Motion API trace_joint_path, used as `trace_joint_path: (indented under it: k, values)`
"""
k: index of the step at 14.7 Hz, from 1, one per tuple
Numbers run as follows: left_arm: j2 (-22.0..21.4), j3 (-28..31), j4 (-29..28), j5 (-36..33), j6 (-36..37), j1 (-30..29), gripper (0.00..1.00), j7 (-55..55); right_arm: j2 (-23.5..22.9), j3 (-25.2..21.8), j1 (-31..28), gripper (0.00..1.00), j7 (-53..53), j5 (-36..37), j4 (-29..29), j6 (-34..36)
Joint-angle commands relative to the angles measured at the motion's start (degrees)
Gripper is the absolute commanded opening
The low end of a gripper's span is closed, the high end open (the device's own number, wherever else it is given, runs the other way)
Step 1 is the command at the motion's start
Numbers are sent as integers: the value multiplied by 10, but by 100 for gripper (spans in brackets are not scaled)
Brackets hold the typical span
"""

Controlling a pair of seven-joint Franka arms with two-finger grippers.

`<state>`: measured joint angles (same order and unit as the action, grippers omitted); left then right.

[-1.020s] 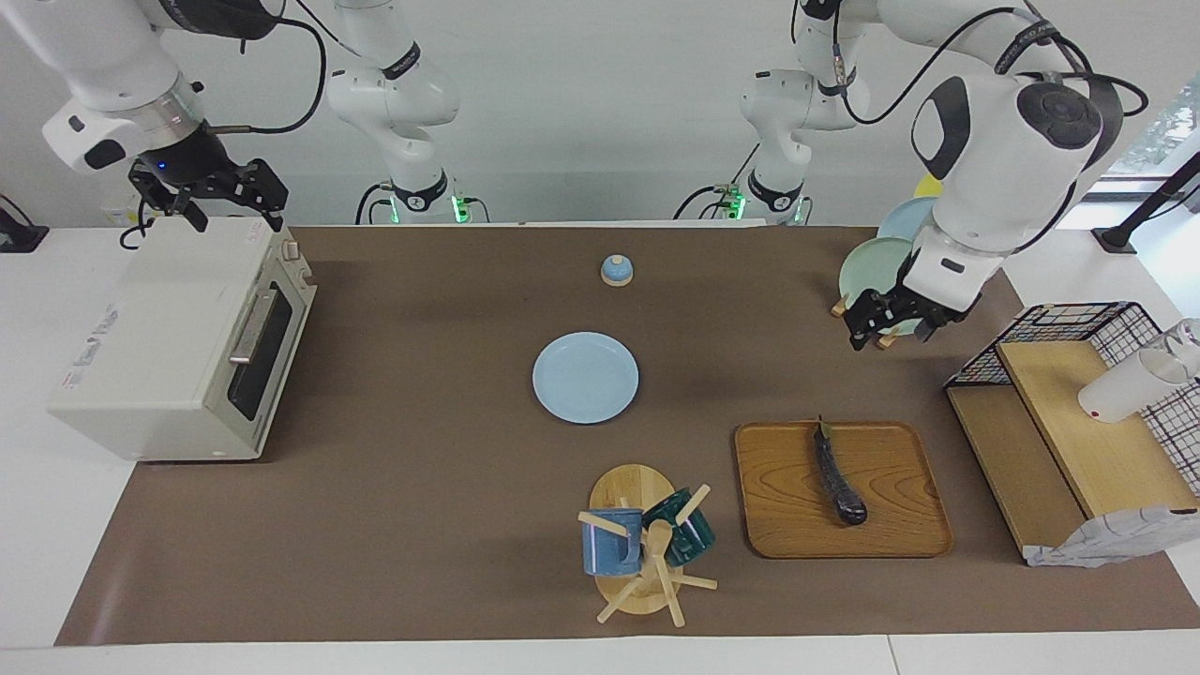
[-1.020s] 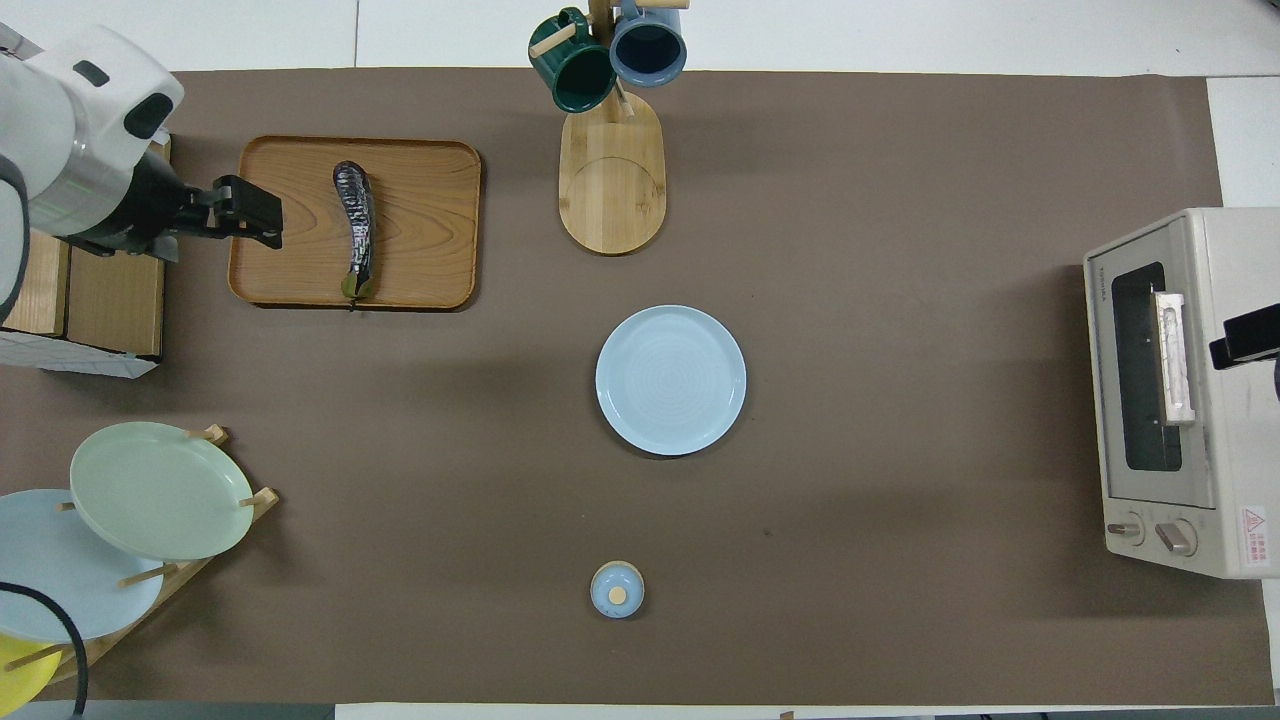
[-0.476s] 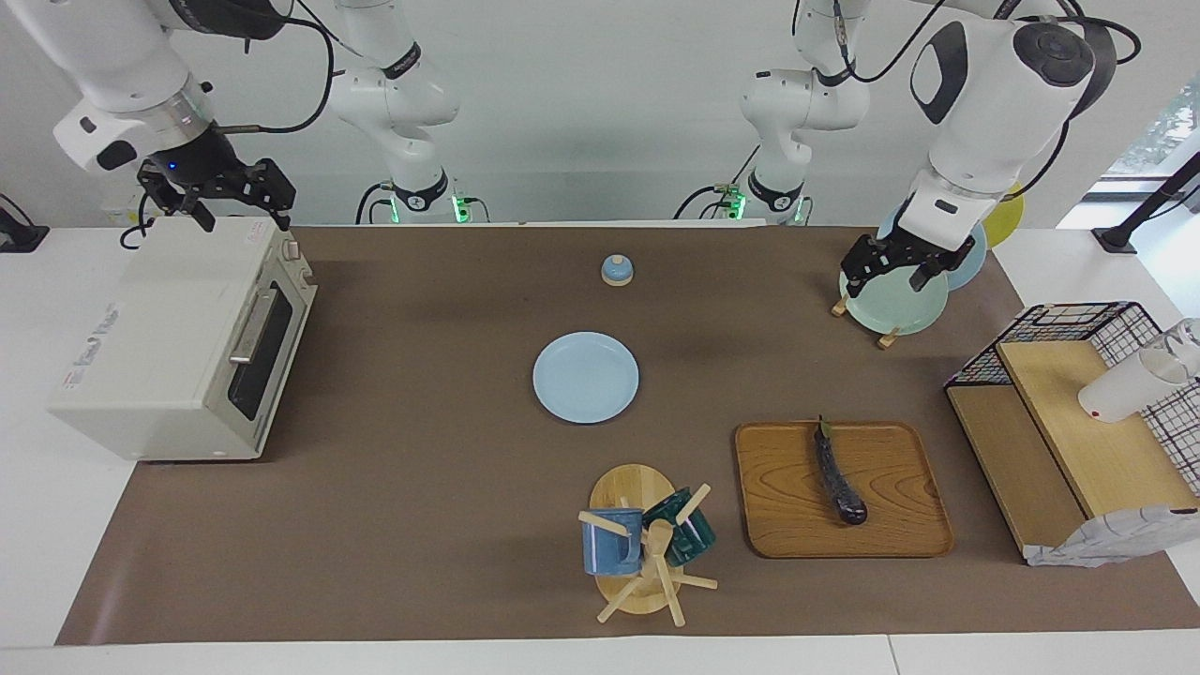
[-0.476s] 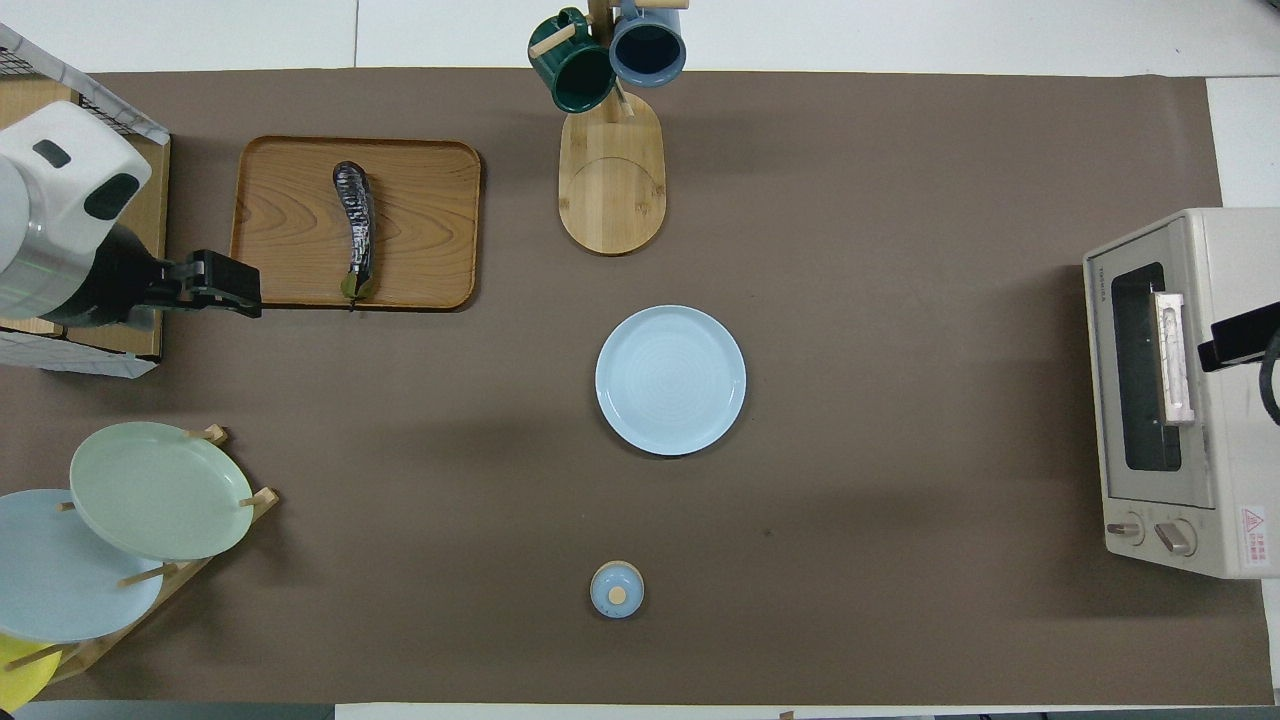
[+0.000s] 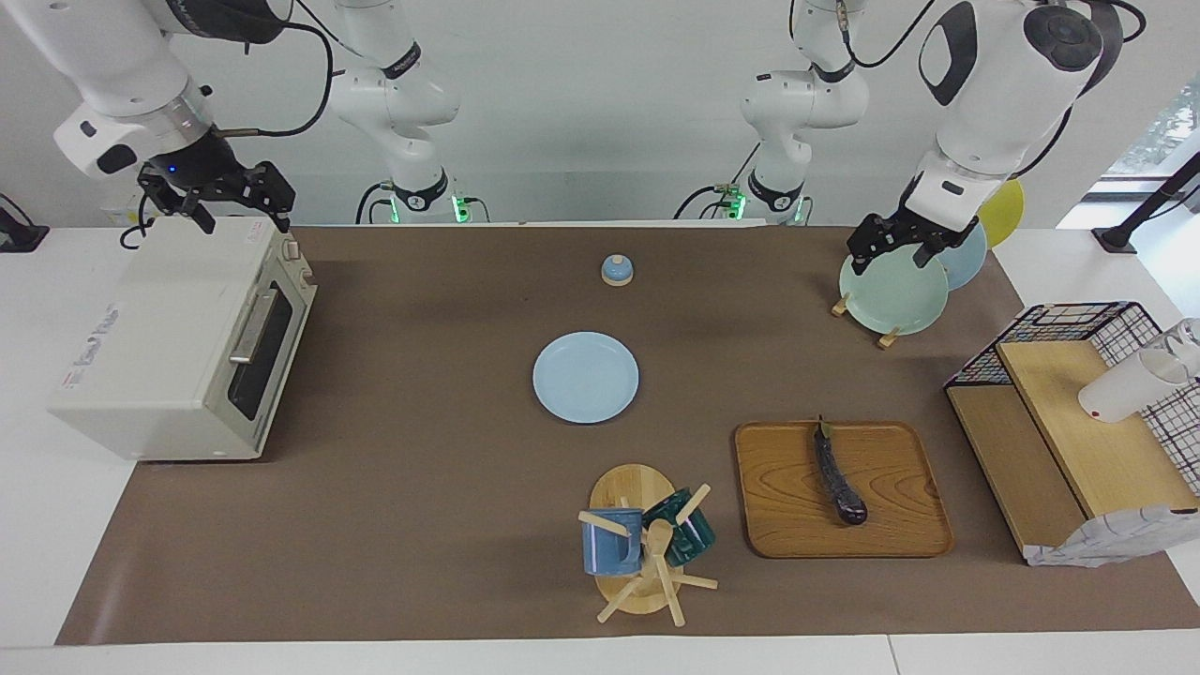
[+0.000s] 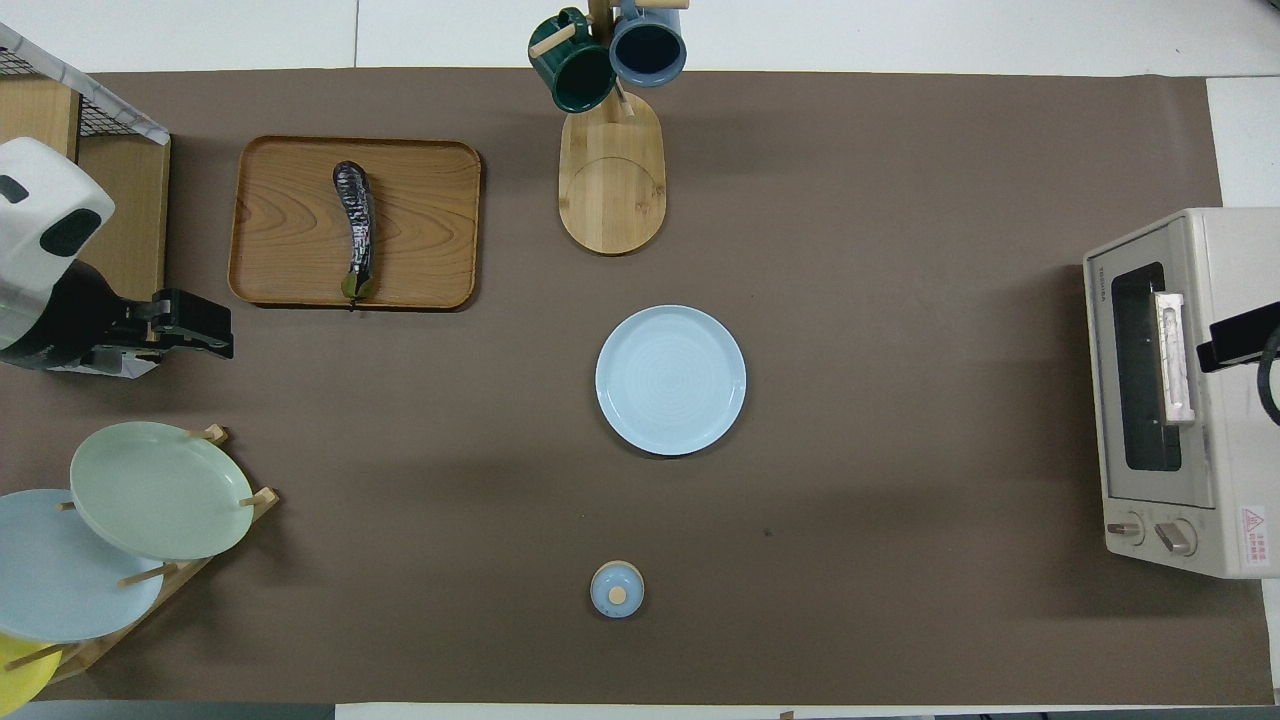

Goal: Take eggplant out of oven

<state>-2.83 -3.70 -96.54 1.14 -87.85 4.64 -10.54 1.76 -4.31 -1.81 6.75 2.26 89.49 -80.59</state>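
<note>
The eggplant (image 5: pixel 839 478) lies on the wooden tray (image 5: pixel 778 525), well apart from the oven (image 5: pixel 159 347) and toward the left arm's end of the table; nothing grips it. The oven door (image 5: pixel 267 352) is shut, its handle (image 5: pixel 249 326) flat against the glass. By how things lie, the task's aim appears met, and the step in hand is judged to be clearing both arms away. The left gripper (image 5: pixel 895 246) hangs over the gap between the tray and the plate rack (image 5: pixel 886 291), nearer to the robots than the tray, fingers spread and holding nothing. The right gripper (image 5: pixel 220 192) hangs over the top of the oven about midway along it, fingers apart and empty. To finish well, the left arm ought to rise clear before it travels, since the green plate (image 5: pixel 891 298) stands off to the side of its fingertips, nearer to the robots, and a low sweep could tip it from the rack. The right arm ought to lift straight up from the oven, clear of the casing. The eggplant sits well inside the tray's rim and needs no correction.
</note>
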Motion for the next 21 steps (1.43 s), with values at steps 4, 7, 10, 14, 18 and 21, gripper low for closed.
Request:
trace_joint_path:
  k: [4, 7, 10, 14, 18, 21]
  values:
    - [-3, 1, 7, -13, 42, -10, 100, 10, 7, -1, 2, 100, -7, -15, 12, -7]
    - [-3, 4, 5, -11, 29, -10, 100, 10, 7, -1, 1, 100, -8, -15, 12, -6]
    - [19, 5, 48, -5, 35, -9, 100, 9, 7, -1, 2, 100, -8, -15, 12, -6]
    - [27, 5, 59, 0, 29, -9, 100, 11, 7, -1, 1, 100, -7, -15, 12, -6]
    - [27, 4, 58, 1, 29, -9, 100, 28, 7, -1, 2, 100, -8, -15, 12, -6]
    - [26, 4, 58, 2, 29, -10, 100, 30, 7, -1, 2, 100, -7, -15, 12, -6]
